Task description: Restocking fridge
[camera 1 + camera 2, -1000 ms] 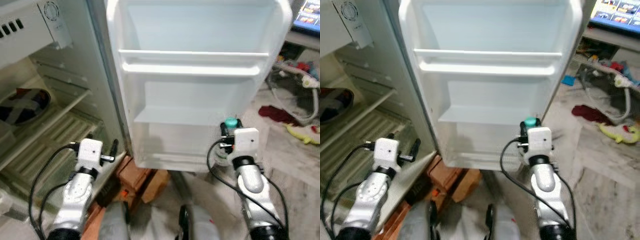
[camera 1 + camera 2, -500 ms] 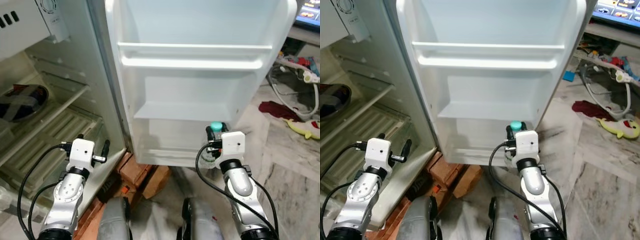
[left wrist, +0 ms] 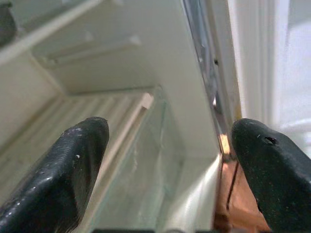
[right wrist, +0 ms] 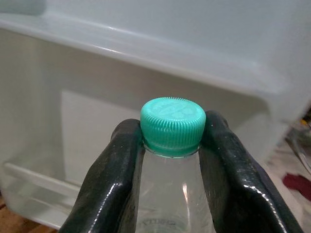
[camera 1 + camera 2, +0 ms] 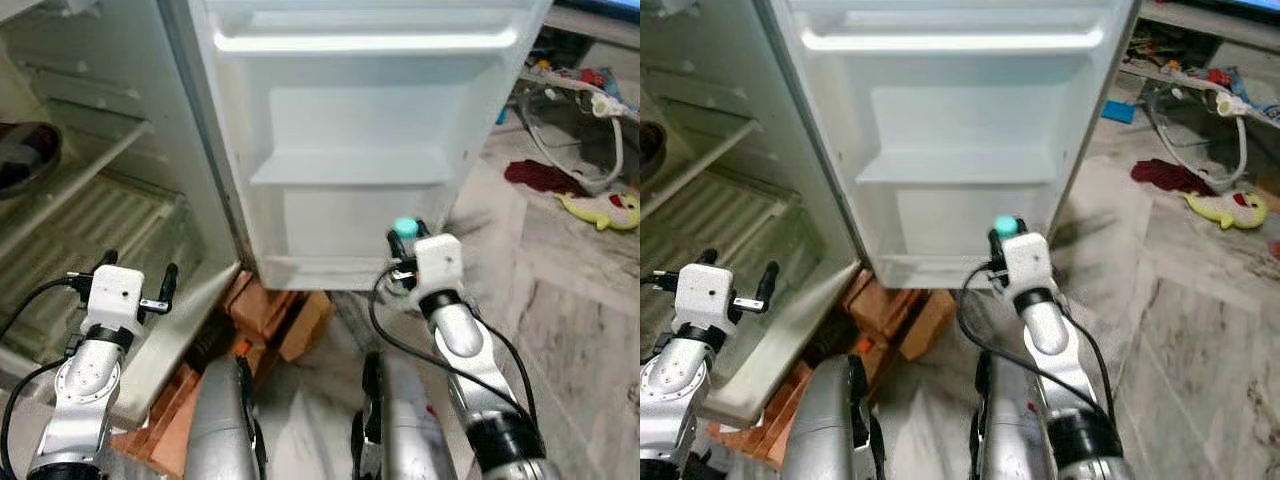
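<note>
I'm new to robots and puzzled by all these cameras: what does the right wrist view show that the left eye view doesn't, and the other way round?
Right wrist view: the ribbed top of the green cap and the clear plastic bottle's neck pinched between two black fingers.

Left eye view: the left claw open by the fridge's ribbed shelves, brown bricks under the door, and a yellow toy on the marble floor.

Both: the right claw holding the bottle before the white fridge door's lowest bin.

It was a lived-in home: an open fridge (image 5: 130, 180) stood on bricks (image 5: 270, 320) over a marble floor (image 5: 570, 300), with a soft toy (image 5: 600, 208), a red cloth (image 5: 535, 175) and a hose (image 5: 610, 130) scattered beside it.
</note>
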`<state>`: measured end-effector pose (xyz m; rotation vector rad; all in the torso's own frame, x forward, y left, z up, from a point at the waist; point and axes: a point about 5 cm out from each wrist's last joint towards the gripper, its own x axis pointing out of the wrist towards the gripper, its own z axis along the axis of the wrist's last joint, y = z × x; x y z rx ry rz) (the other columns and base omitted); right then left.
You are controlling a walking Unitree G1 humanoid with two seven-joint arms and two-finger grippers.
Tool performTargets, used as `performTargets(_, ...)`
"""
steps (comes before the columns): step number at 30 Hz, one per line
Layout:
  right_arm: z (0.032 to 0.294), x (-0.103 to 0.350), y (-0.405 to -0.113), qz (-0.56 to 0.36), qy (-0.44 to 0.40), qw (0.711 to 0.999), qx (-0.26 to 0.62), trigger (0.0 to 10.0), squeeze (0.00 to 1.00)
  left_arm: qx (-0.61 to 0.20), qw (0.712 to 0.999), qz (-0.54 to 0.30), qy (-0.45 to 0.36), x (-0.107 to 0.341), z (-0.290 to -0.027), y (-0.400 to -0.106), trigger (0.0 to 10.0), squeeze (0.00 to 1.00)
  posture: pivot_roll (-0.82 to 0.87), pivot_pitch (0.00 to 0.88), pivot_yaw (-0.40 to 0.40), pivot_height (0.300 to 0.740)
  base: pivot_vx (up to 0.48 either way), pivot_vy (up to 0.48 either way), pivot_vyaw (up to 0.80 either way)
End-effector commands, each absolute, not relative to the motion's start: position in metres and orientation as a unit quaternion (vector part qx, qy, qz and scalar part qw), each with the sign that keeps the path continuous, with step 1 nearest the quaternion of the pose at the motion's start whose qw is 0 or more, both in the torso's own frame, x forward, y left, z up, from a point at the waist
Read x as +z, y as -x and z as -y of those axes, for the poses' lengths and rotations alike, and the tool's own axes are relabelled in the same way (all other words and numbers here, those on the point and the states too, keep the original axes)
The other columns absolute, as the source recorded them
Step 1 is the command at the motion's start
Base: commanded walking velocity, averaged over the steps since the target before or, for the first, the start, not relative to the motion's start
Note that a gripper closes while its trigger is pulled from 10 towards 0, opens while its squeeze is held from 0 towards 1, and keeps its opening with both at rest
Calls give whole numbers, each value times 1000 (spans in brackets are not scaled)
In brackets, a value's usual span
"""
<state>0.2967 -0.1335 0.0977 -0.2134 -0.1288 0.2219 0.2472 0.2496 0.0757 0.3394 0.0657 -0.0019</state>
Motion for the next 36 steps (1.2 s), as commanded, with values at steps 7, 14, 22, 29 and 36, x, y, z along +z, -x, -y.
performTargets(7, 128, 114, -329, 92, 145, 976, 136, 10000, 0, -8, 982, -53, -181, 76, -255, -229, 10000, 0, 69, 231, 6, 574, 0, 0, 0)
performTargets(14, 128, 124, -341, 123, 202, 954, 181, 10000, 0, -7, 981, -59, -185, 79, -255, -219, 10000, 0, 92, 257, 7, 574, 0, 0, 0)
performTargets(22, 119, 138, -350, 168, 245, 935, 193, 10000, 0, -2, 979, -64, -196, 83, -260, -214, 10000, 0, 125, 272, 18, 574, 0, 0, 0)
performTargets(29, 121, 139, -349, 199, 302, 909, 205, 10000, 0, -2, 977, -68, -201, 86, -261, -211, 10000, 0, 138, 279, 29, 574, 0, 0, 0)
performTargets(36, 131, 131, -346, 197, 339, 897, 204, 10000, 0, -4, 976, -71, -205, 87, -261, -212, 10000, 0, 145, 279, 33, 574, 0, 0, 0)
